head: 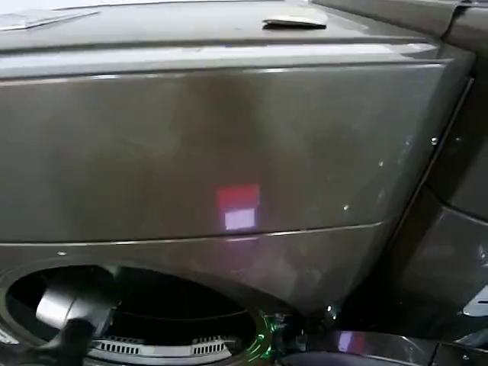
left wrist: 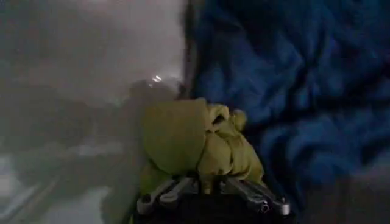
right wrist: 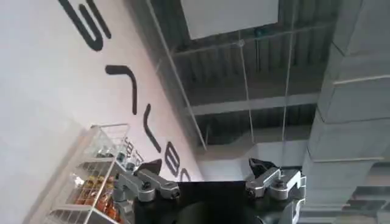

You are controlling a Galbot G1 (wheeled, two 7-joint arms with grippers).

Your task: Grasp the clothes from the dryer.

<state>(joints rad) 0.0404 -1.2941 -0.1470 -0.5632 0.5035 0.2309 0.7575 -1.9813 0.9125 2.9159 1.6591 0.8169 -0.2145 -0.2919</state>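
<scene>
The bronze-brown dryer (head: pixel 229 152) filled the head view, its round porthole (head: pixel 130 313) open at the lower left, and the left arm (head: pixel 72 313) reached into the dark drum there.

Inside, the left wrist view showed 2 garments. 1 small yellow-green garment (left wrist: pixel 195 143) sat bunched directly at the left gripper (left wrist: pixel 210 195), whose fingers (left wrist: pixel 161 193) were drawn in around the cloth's near end — closed on it, the fabric bulging out beyond the tips. The bundle's long axis ran straight away from the gripper, its rounded far end pointing deeper into the drum. 1 larger navy-blue garment (left wrist: pixel 292 91) lay crumpled just beside it, touching the yellow-green one along 1 side and spreading well past it. The pale drum wall (left wrist: pixel 79 73) lay on the other side of the bundle.

The right gripper (right wrist: pixel 210 182) was outside the machine and pointed upward toward a ceiling with ducts (right wrist: pixel 353 79) — its 2 fingers (right wrist: pixel 143 185) were spread wide apart and held nothing. A white wire rack (right wrist: pixel 91 176) with goods stood by a lettered wall (right wrist: pixel 55 91).
</scene>
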